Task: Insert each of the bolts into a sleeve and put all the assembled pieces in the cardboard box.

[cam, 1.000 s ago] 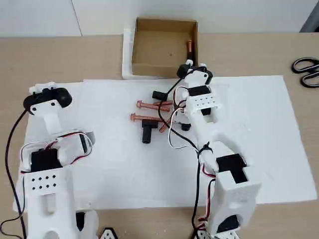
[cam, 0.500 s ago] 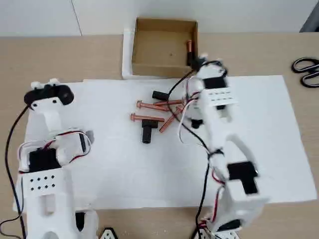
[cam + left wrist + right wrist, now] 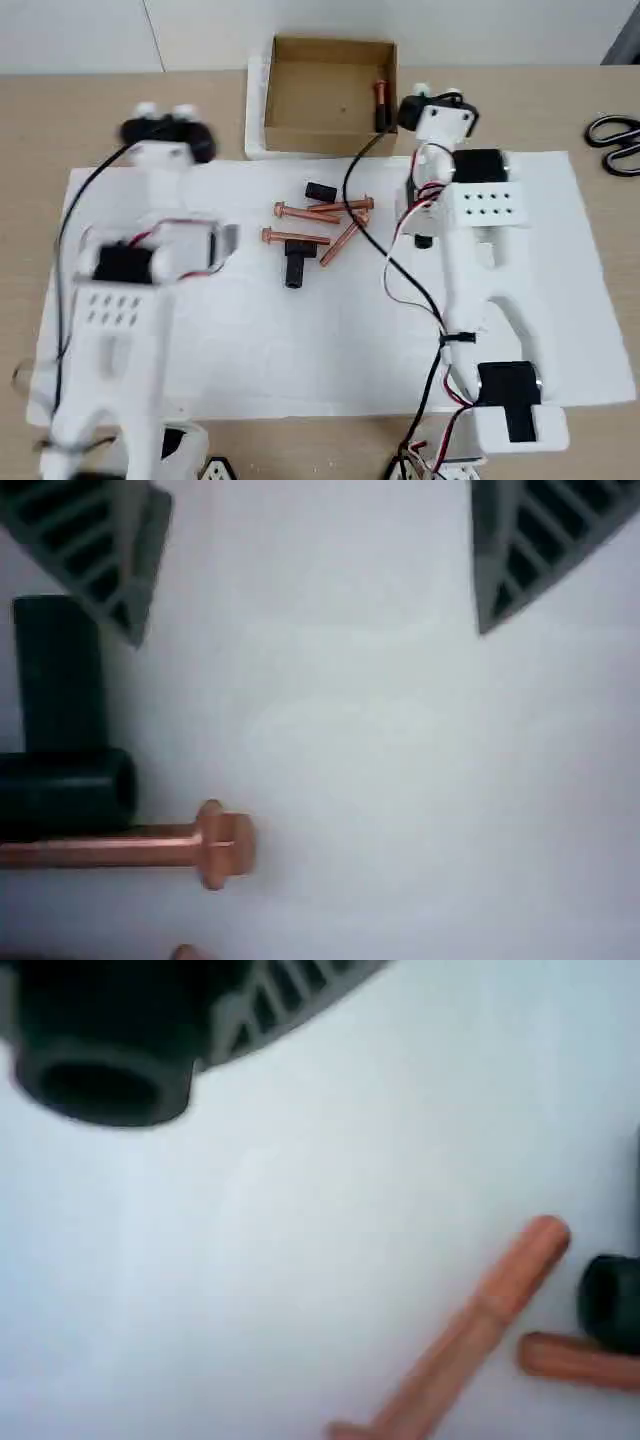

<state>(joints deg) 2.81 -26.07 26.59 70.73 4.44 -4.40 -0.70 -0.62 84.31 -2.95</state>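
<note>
**High view.** The cardboard box [image 3: 300, 60] stands at the far side. 1 assembled piece [image 3: 380, 100] lies inside it, against the wall on the right arm's side. On the white sheet [image 3: 300, 340] in front of the box, 4 loose bolts [image 3: 345, 205] lie in a cluster. A free sleeve [image 3: 320, 190] sits just beyond them, and dark sleeves [image 3: 294, 265] touch the nearest bolt [image 3: 296, 237]. The left gripper [image 3: 227, 238] hangs just beside that bolt's head. The right gripper [image 3: 423, 234] hangs on the other side of the cluster.

**Left wrist view.** The pincer's fingers [image 3: 110, 540] are spread wide, with bare sheet between them and nothing in hold. The nearest bolt's head lies just outside the gap. The dark sleeves turn out to be 2, touching at a right angle.

**Right wrist view.** The held sleeve [image 3: 100, 1070] sits against the ribbed finger [image 3: 290, 995], with its bore open toward the sheet. The pincer appears closed on it, though the second finger is hidden. 2 bolts and a further sleeve [image 3: 610, 1305] lie beyond.

**Step in hand.** This looks like assembly number 2: a sleeve is in hand, but no bolt is yet. The next move probably calls for the left pincer to close on the nearest bolt close to its head, clear of the touching sleeve. It would then lift the bolt and line its shank up with the open bore.
</note>
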